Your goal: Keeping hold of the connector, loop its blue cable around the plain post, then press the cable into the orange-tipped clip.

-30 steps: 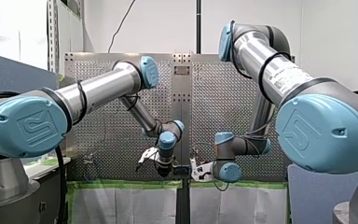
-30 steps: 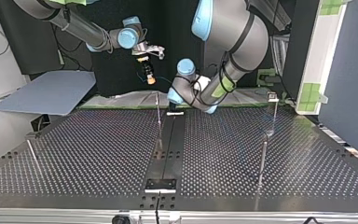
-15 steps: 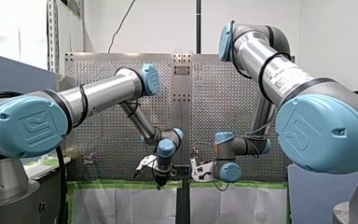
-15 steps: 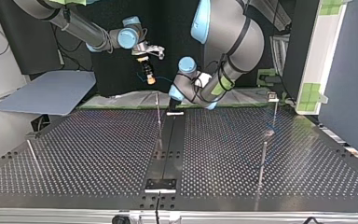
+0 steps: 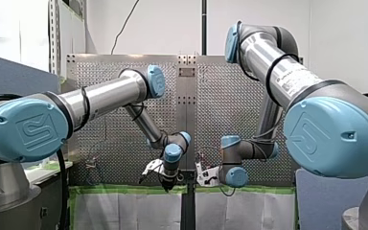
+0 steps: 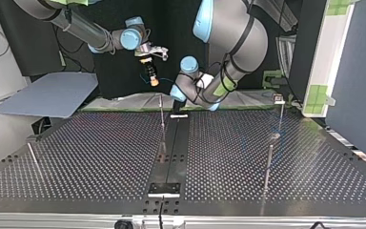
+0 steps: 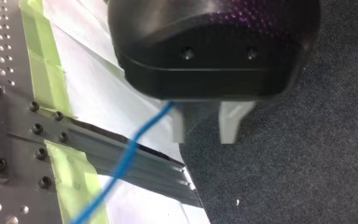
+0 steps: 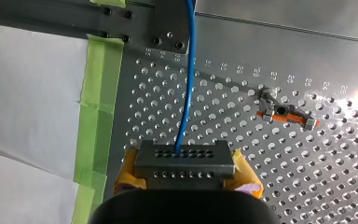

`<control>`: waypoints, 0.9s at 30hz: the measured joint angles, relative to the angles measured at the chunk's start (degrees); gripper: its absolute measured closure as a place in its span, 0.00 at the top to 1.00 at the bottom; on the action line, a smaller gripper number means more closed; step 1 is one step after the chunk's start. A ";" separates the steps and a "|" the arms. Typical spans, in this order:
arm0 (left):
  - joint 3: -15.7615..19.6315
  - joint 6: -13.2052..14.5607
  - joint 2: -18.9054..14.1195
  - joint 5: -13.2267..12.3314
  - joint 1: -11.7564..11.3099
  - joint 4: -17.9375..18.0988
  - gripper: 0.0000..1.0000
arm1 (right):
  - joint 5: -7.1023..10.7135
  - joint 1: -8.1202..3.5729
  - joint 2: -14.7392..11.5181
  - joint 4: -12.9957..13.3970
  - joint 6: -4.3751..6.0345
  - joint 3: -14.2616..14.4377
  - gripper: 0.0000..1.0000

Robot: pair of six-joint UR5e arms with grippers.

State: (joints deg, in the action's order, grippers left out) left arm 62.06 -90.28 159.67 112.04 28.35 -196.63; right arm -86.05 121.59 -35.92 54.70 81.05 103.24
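Observation:
In the right wrist view my right gripper [image 8: 186, 173] is shut on the grey metal connector [image 8: 184, 161], with a yellow pad on each side of it. The blue cable [image 8: 186, 84] runs from the connector straight ahead over the perforated plate. The orange-tipped clip [image 8: 283, 113] lies ahead and off to one side. In the left wrist view my left gripper [image 7: 208, 135] hangs over the table's edge. Its metal fingers [image 7: 185, 126] stand a little apart with nothing between them. The blue cable [image 7: 121, 163] passes just beside one finger. A thin plain post [image 6: 162, 114] stands close to both grippers.
Green tape [image 8: 98, 116] and white sheeting border the plate's edge. More thin posts [image 6: 269, 162] [image 6: 281, 114] [image 6: 31, 155] stand on the perforated table. A black rail [image 6: 174, 143] runs down its middle. A grey board [image 6: 52, 93] lies at the top view's left.
My left arm's wrist has dropped lower toward the table's taped edge in the front view and shifted slightly toward the right gripper. The right arm has held still with the connector.

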 joint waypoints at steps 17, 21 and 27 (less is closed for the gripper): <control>1.75 -1.56 -0.59 0.15 0.82 1.80 0.02 | 0.00 -0.12 0.00 -0.02 -0.02 0.00 0.00; 3.74 -2.93 -2.54 0.00 1.03 3.74 0.02 | -0.02 -0.12 -0.01 -0.07 0.00 0.00 0.00; 7.11 -6.04 -5.88 -0.11 1.04 7.08 0.02 | -0.24 -0.28 -0.01 -0.34 0.27 0.00 0.00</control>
State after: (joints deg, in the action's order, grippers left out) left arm 69.17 -96.32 153.79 111.93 29.39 -189.55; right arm -86.29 121.31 -35.92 54.36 81.32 103.24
